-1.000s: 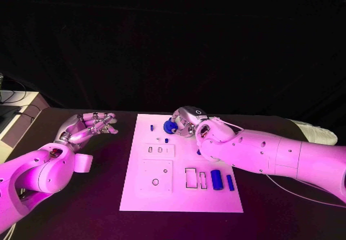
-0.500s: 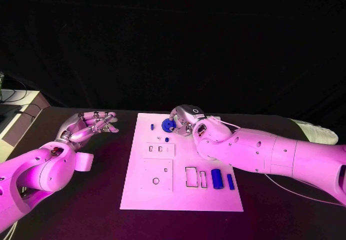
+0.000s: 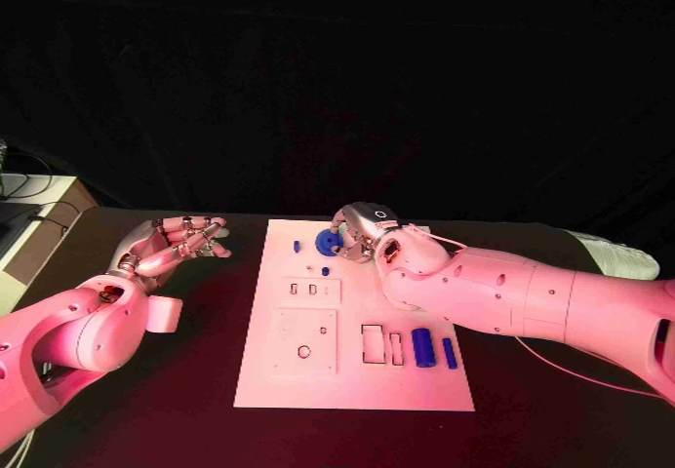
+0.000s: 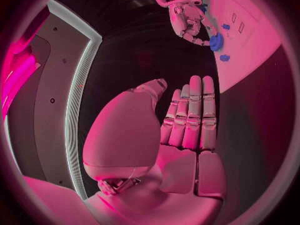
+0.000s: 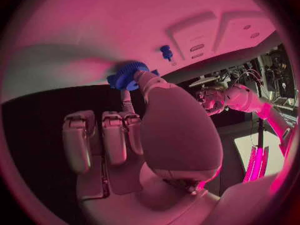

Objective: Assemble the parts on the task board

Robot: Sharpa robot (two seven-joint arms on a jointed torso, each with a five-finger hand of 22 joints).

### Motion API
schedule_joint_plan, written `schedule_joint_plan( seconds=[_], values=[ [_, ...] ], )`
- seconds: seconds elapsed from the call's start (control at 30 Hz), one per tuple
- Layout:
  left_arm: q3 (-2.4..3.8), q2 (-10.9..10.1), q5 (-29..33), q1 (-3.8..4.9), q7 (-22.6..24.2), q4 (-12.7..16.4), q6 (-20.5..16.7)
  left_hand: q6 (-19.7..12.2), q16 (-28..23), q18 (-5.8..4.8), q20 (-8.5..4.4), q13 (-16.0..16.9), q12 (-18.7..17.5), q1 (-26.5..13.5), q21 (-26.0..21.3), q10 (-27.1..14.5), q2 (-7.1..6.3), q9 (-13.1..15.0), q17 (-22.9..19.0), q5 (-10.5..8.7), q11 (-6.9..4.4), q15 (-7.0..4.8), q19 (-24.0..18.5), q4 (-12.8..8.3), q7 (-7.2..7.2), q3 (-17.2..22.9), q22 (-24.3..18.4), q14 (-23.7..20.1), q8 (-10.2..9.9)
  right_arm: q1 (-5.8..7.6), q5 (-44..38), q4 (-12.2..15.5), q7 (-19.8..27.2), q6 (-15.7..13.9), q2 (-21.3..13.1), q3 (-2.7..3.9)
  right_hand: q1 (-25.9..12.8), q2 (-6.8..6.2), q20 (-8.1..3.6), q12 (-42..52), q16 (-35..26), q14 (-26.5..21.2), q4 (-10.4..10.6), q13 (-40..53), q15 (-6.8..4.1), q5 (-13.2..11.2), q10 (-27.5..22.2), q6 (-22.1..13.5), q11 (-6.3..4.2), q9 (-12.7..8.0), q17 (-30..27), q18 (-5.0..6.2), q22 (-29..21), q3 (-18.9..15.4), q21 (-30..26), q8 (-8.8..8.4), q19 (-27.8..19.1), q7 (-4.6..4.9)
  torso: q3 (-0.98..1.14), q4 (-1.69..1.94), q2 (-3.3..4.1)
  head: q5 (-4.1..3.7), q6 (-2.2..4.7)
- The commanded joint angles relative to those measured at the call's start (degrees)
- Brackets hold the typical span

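Your right hand (image 3: pixel 369 234) is up at the far end of the task board (image 3: pixel 352 390), pinching the blue gear (image 3: pixel 330 243) between thumb and a fingertip just over the board. Your left hand (image 3: pixel 172 246) sits beside the board, fingers straight together, holding nothing.
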Motion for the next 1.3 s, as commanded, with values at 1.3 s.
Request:
schedule_joint_plan(
  seconds=[1.3],
  values=[
    [0.04, 0.52, -0.12, -0.09, 0.04, -0.61, 0.91, -0.09, 0.36, 0.01, 0.08, -0.07, -0.41, -0.23, 0.48, -0.31, -0.56, 0.08, 0.18, -0.37, 0.28, 0.09, -0.49, -0.01, 0.18, 0.28, 0.23, -0.41, -0.34, -0.27, 8.06, 1.88, 4.12, -0.30, -3.14, -0.13, -6.47, 0.59, 1.07, 0.12, 0.40, 5.53, 1.13, 15.06, 1.27, -0.26, 5.97, -2.50, 1.48, -1.38, 13.19, -0.81, 15.08, -3.81, 0.30, -5.13, 6.00, 1.01, 0.03, -0.04, -0.17, -0.10, -0.14]
  ],
)
